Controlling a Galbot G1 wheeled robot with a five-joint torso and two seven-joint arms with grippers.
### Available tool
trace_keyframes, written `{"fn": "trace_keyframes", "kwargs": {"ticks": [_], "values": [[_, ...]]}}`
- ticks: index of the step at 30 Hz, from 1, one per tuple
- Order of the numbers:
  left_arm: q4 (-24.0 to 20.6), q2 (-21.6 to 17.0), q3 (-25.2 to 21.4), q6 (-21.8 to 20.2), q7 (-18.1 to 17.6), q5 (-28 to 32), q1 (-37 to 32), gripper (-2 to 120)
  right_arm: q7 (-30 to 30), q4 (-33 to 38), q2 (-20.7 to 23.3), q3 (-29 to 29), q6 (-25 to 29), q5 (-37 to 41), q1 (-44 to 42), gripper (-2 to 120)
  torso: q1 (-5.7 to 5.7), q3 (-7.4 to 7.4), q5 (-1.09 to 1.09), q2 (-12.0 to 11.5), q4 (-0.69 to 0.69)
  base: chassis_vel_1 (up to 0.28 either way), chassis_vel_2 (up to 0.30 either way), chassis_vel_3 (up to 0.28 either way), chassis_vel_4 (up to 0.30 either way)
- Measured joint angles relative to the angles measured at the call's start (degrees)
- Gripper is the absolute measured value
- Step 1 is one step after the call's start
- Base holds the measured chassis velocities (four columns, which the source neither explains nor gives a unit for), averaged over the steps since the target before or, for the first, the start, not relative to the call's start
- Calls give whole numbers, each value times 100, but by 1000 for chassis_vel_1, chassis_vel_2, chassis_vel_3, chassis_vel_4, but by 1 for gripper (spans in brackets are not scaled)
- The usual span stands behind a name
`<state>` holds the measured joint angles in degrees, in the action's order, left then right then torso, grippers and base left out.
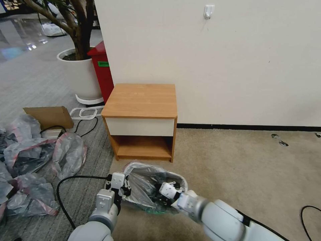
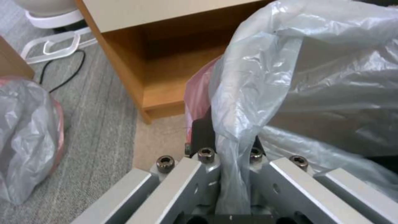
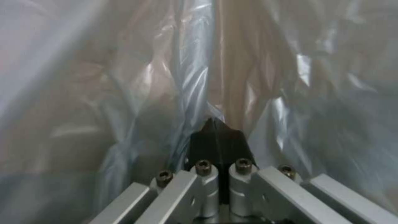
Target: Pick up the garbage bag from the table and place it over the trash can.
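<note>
The left pincer pinches the thin translucent grey plastic garbage bag (image 1: 143, 187) draped over the cream rectangular trash can (image 1: 179, 179).
Left pincer (image 1: 125, 188) clamps its pink-banded rim; film looks light, limp, slippery, tearable; orange-brown wooden counter (image 1: 140, 98) stands beyond.

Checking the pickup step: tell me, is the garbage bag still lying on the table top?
No, the table top is bare wood, and the garbage bag hangs in front of it over the trash can.
</note>
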<state>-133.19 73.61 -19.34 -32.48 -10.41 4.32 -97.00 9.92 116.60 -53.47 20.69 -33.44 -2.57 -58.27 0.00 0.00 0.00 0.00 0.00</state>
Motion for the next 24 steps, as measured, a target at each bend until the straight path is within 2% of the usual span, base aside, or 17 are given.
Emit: {"fn": "trace_keyframes", "kwargs": {"ticks": [6,17,20,24], "values": [[-42,-3,75,20,4,-86,-44,0,97,-615,-260,450,-181,-86,522,0,0,0,0,0,0,0,0,0,0],[-60,49,181,22,-9,-108,-70,0,72,-1286,-717,767,-212,-150,882,0,0,0,2,0,0,0,0,0,0],[-57,47,150,22,-11,-101,-65,0,56,-1297,-703,767,-204,-143,883,0,0,0,1,0,1,0,0,0,0],[12,40,3,19,-32,21,17,0,35,-925,-429,562,-137,-66,682,0,0,0,1,0,0,0,0,0,0]]}}
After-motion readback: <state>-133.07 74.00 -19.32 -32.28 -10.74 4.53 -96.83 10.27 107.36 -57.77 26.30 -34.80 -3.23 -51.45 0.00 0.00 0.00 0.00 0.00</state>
